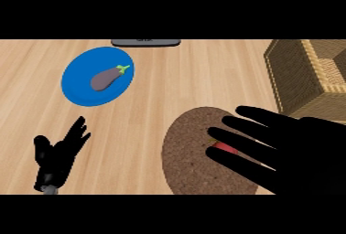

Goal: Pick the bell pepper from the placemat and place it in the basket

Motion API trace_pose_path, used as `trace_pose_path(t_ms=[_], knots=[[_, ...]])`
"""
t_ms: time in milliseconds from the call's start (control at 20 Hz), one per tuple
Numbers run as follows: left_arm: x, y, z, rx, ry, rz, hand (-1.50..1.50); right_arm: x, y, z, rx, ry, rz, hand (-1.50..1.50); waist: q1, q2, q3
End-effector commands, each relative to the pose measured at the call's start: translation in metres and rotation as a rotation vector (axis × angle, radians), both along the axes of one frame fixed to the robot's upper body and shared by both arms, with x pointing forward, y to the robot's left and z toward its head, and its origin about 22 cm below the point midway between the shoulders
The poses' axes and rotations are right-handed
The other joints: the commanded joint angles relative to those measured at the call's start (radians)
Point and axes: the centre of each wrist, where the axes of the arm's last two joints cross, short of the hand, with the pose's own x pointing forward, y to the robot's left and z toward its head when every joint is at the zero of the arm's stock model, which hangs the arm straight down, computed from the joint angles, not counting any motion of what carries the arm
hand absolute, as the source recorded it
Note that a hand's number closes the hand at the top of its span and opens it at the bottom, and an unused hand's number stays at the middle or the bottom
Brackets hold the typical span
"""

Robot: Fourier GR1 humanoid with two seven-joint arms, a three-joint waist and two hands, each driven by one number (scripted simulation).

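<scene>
We see the bell pepper (222,146) lying on the round brown placemat (191,153), which sits toward the near edge of the wooden surface (196,77), a little right of its middle. Only a small red and yellow sliver of the pepper shows between the fingers (238,137) of the right hand (304,151). That hand comes in from the near right corner and is spread over the placemat, fingers straight and fanned out toward the left, not curled round anything. We cannot tell whether they touch the pepper or hang just above it.

The woven basket (297,77) stands at the far right corner, apart from the placemat. We see a blue plate (81,87) toward the far left, with an eggplant (107,78) lying on it. A dark grey object (147,42) sits at the far edge. The left hand (59,153) rests near the near left corner, fingers relaxed and pointing up, holding nothing.
</scene>
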Motion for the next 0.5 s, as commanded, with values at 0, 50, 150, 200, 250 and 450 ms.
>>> trace_pose_path(t_ms=[0, 50, 150, 200, 250, 450], knots=[[-0.024, 0.009, -0.023, 0.008, 0.184, 0.021, 0.0, 0.004, 0.006, -0.016, 0.012, 0.019, -0.011, -1.5, 0.013, 0.012, -0.009], [-0.01, 0.003, -0.019, 0.017, 0.161, 0.019, 0.0, -0.007, 0.007, -0.037, 0.023, 0.035, 0.002, -1.5, 0.004, 0.014, -0.007], [-0.011, 0.004, -0.02, 0.009, 0.183, 0.011, 0.0, 0.001, 0.02, -0.04, 0.022, 0.032, -0.007, -1.5, 0.012, 0.014, -0.009], [-0.013, -0.001, -0.017, -0.004, 0.179, 0.01, 0.0, -0.007, 0.008, -0.05, 0.024, 0.026, 0.004, -1.5, 0.009, 0.015, -0.006], [-0.015, 0.002, -0.021, 0.005, 0.172, 0.006, 0.0, 0.003, 0.021, -0.048, 0.035, -0.004, -0.013, -1.5, 0.017, 0.015, -0.009], [-0.028, 0.016, -0.027, 0.012, 0.171, 0.01, 0.0, 0.01, 0.025, -0.065, -0.057, -0.014, -0.033, -1.5, 0.022, 0.015, -0.009]])
